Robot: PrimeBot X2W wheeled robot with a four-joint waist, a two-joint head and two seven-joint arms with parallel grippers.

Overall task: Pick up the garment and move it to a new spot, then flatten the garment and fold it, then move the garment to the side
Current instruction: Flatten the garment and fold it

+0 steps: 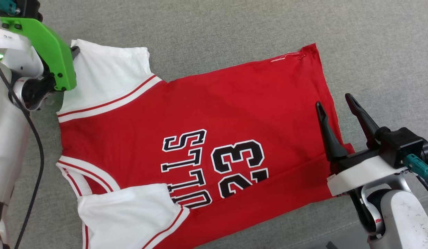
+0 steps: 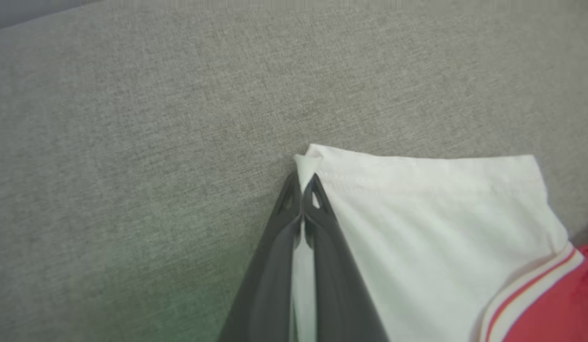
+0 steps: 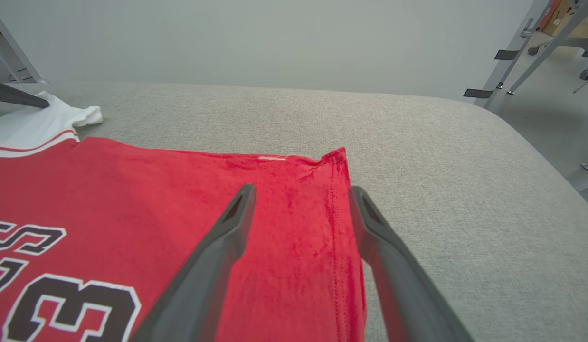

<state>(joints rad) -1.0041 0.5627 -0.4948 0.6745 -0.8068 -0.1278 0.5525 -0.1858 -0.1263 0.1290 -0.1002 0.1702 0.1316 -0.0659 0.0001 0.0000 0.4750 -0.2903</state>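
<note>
Garment [image 1: 234, 103]: soft matt knit cloth; lettering flatter, smoother.
Grey surface [image 1: 234, 27]: coarse woven fabric, matt.
Right gripper [image 1: 334, 99]: dark matt plastic.
Green bracket [image 1: 51, 48]: smooth plastic, slight sheen.
Forearm shell [image 1: 404, 214]: pale, glossy, speckled with scuffs.

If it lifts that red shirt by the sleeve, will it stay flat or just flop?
Probably flops: the shirt lies thin and creased. Likely light: the left end effector pinches just a sleeve corner.
</note>
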